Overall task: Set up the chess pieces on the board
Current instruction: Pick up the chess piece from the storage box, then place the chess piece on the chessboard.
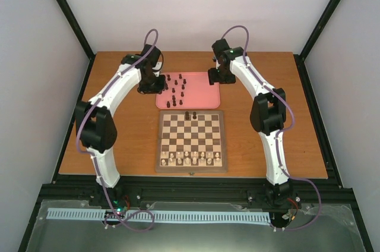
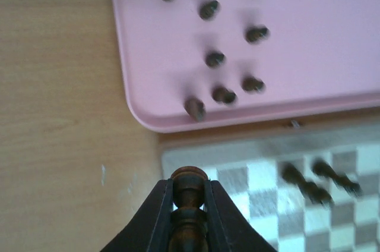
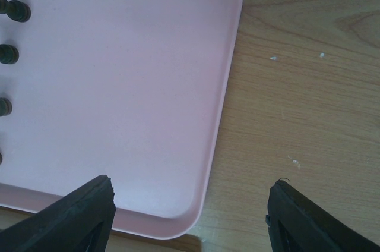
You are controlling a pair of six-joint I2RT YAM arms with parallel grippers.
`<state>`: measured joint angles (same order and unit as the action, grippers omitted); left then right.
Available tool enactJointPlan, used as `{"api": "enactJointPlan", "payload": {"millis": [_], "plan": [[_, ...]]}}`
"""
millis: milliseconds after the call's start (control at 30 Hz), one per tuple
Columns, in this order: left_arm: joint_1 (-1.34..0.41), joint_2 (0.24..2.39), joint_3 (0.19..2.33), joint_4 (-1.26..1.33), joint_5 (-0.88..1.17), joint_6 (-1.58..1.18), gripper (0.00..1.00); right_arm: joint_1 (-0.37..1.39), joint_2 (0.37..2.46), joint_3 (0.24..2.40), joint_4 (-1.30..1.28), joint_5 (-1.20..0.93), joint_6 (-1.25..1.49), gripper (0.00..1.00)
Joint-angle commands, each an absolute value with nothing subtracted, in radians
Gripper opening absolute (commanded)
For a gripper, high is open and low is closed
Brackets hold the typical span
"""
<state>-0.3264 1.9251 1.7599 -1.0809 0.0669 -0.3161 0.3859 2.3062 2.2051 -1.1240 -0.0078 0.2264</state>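
Wooden table underneath everything, bare at 9 and 3 o'clock of the board. Pink tray at the board's 12 o'clock, just beside its far border with a thin strip of wood between.

Left gripper at the tray's 9 o'clock edge, jaws pinched narrow on one dark piece, upright, its knob showing above the fingertips. Right gripper at the tray's 3 o'clock side, jaws wide and holding nothing, hanging over the tray's corner and bare wood.

Remaining dark pieces scattered over the tray's 9 o'clock half. A few more standing mid-way along the board's 12 o'clock rank. Pale pieces lined up along the 6 o'clock ranks.

Step in hand, by the look of it: carrying a picked piece from tray to board, with over half the pieces already on the board. Next move: clear the tray's raised rim, swing toward 5 o'clock, lower straight onto a free far-rank square, then release. Free squares on either side of the standing few, so keep wide of them. Plenty of room over the bare wood at 9 o'clock for the approach.
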Motion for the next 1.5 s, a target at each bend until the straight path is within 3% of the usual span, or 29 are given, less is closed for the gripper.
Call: {"api": "enactJointPlan", "payload": {"millis": [0,267,733,1467], "plan": [[-0.398,1.810,1.699,-1.223,0.107,-0.296,0.13,0.382,2.251,2.196,-1.137,0.010,0.234,0.71],[-0.531,1.763,1.565,-1.179,0.129,-0.343,0.11,0.382,2.223,2.144,-1.134,-0.010,0.232,0.71],[-0.540,1.903,1.546,-0.972,0.114,-0.367,0.09,0.380,2.214,2.129,-1.132,-0.017,0.208,0.71],[-0.548,2.039,1.645,-0.996,0.090,-0.416,0.12,0.352,2.226,2.118,-1.124,-0.055,0.202,0.71]]}}
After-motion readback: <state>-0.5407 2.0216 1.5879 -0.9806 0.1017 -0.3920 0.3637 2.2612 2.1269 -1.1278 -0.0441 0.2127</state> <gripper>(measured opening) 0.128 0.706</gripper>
